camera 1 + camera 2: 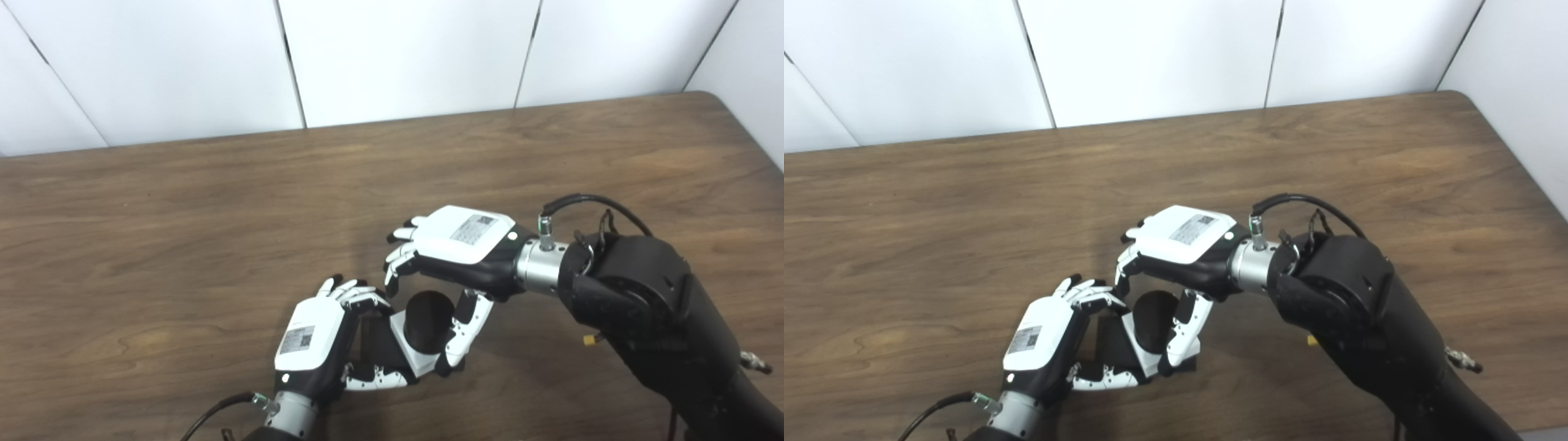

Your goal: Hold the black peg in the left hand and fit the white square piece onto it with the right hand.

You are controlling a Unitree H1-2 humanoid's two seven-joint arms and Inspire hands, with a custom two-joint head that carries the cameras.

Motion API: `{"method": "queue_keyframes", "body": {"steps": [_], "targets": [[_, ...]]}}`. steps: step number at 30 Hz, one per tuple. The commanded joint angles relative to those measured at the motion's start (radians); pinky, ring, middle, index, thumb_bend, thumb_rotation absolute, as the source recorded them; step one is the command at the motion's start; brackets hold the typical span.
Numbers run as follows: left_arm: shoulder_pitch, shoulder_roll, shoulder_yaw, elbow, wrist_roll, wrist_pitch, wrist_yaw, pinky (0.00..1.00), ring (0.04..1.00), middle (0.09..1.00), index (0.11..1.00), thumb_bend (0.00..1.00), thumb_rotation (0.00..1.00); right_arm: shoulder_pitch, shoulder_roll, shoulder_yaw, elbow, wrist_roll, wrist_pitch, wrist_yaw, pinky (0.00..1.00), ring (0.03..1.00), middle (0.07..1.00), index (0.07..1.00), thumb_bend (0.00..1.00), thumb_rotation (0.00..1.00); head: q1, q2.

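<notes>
The black peg (429, 318) is a round black cylinder, standing upright, and its dark base sits in my left hand (312, 343), which is shut on it near the table's front edge. The white square piece (409, 348) sits around the peg, whose top pokes through it. My right hand (459, 245) arches over the peg from the right. Its thumb (464, 334) presses the piece's right edge and its fingers (398, 269) curl down at the far side. The lower part of the peg is hidden by the white piece.
The brown wooden table (184, 233) stretches left and back to white wall panels (398, 55). Its rounded right corner is at the upper right. My bulky black right forearm (643, 306) lies across the lower right.
</notes>
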State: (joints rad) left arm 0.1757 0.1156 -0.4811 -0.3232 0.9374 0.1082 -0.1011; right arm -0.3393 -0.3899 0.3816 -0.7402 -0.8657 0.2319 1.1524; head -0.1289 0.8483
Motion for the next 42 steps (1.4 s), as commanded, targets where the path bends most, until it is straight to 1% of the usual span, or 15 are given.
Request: {"method": "queue_keyframes", "body": {"steps": [1,8,10,12,14,17,27,31,33,35,36,37,39,40,42], "targets": [[-0.003,-0.007,-0.007,-0.012,0.012,0.004,-0.022,0.97,0.851,0.762,0.484,0.52,0.05,-0.043,0.007,-0.022,-0.038,-0.009,0.011,-0.002,0.98,0.965,0.865,0.744,1.0,0.53,0.0,0.0],[-0.01,0.0,-0.011,-0.025,0.037,0.03,-0.067,0.96,0.843,0.757,0.492,0.52,0.07,-0.038,0.01,-0.053,-0.044,-0.01,0.007,-0.013,0.98,0.972,0.867,0.74,1.0,0.55,0.0,-0.001],[-0.016,0.007,-0.016,-0.032,0.059,0.045,-0.105,0.96,0.85,0.778,0.638,0.79,0.23,-0.035,0.009,-0.061,-0.047,-0.012,0.006,-0.013,0.99,0.976,0.867,0.74,1.0,0.56,0.0,-0.001],[-0.02,0.013,-0.019,-0.041,0.072,0.066,-0.154,0.96,0.87,0.823,0.751,0.92,0.32,-0.028,0.008,-0.07,-0.05,-0.015,0.005,-0.014,0.98,0.968,0.863,0.736,1.0,0.56,-0.001,-0.002],[-0.022,0.018,-0.018,-0.048,0.067,0.078,-0.19,0.96,0.924,0.922,0.897,0.98,0.37,-0.023,0.006,-0.078,-0.051,-0.012,0.004,-0.015,0.97,0.959,0.857,0.732,1.0,0.56,-0.001,-0.002],[-0.025,0.023,-0.006,-0.057,0.031,0.093,-0.246,0.98,0.98,0.99,0.988,1.0,0.39,-0.014,0.003,-0.092,-0.052,-0.001,0.007,-0.018,0.96,0.954,0.855,0.731,1.0,0.55,0.0,-0.003],[-0.048,0.063,0.025,-0.136,-0.008,0.166,-0.447,1.0,1.0,1.0,1.0,1.0,0.35,-0.007,0.005,-0.121,-0.048,0.011,0.016,-0.027,0.97,0.967,0.86,0.743,1.0,0.52,0.012,-0.006],[-0.054,0.097,0.087,-0.239,-0.028,0.226,-0.537,1.0,1.0,1.0,1.0,1.0,0.35,0.004,0.0,-0.162,-0.05,0.047,0.056,-0.033,0.98,0.971,0.865,0.757,1.0,0.52,0.02,-0.009],[-0.044,0.11,0.151,-0.282,-0.097,0.247,-0.537,1.0,1.0,1.0,1.0,1.0,0.36,0.028,-0.007,-0.197,-0.046,0.088,0.078,-0.052,0.97,0.967,0.865,0.773,0.98,0.54,0.02,-0.009],[-0.024,0.105,0.237,-0.309,-0.221,0.24,-0.495,0.99,1.0,1.0,1.0,1.0,0.35,0.055,-0.017,-0.233,-0.049,0.128,0.117,-0.057,0.97,0.978,0.881,0.814,0.92,0.6,0.02,-0.009],[-0.011,0.096,0.284,-0.319,-0.289,0.235,-0.466,0.96,0.996,1.0,1.0,1.0,0.35,0.079,-0.018,-0.258,-0.049,0.154,0.137,-0.07,0.98,0.984,0.889,0.833,0.89,0.63,0.02,-0.009],[0.002,0.081,0.329,-0.328,-0.345,0.233,-0.436,0.89,0.999,1.0,1.0,1.0,0.39,0.107,-0.016,-0.285,-0.047,0.182,0.153,-0.092,0.96,0.986,0.911,0.873,0.83,0.72,0.02,-0.009],[0.035,0.024,0.436,-0.316,-0.49,0.17,-0.32,0.87,0.991,1.0,1.0,0.98,0.43,0.202,0.012,-0.362,-0.018,0.253,0.134,-0.213,0.92,0.975,0.922,0.894,0.78,0.8,0.028,-0.012],[0.048,-0.002,0.477,-0.306,-0.548,0.141,-0.272,0.91,0.977,0.991,0.996,0.88,0.43,0.241,0.025,-0.389,-0.003,0.281,0.118,-0.269,0.88,0.959,0.931,0.91,0.7,0.85,0.028,-0.012],[0.065,-0.037,0.537,-0.284,-0.64,0.093,-0.204,0.93,0.972,0.985,0.99,0.8,0.42,0.307,0.05,-0.435,0.025,0.333,0.09,-0.369,0.86,0.952,0.938,0.923,0.64,0.88,0.027,-0.013]]}}
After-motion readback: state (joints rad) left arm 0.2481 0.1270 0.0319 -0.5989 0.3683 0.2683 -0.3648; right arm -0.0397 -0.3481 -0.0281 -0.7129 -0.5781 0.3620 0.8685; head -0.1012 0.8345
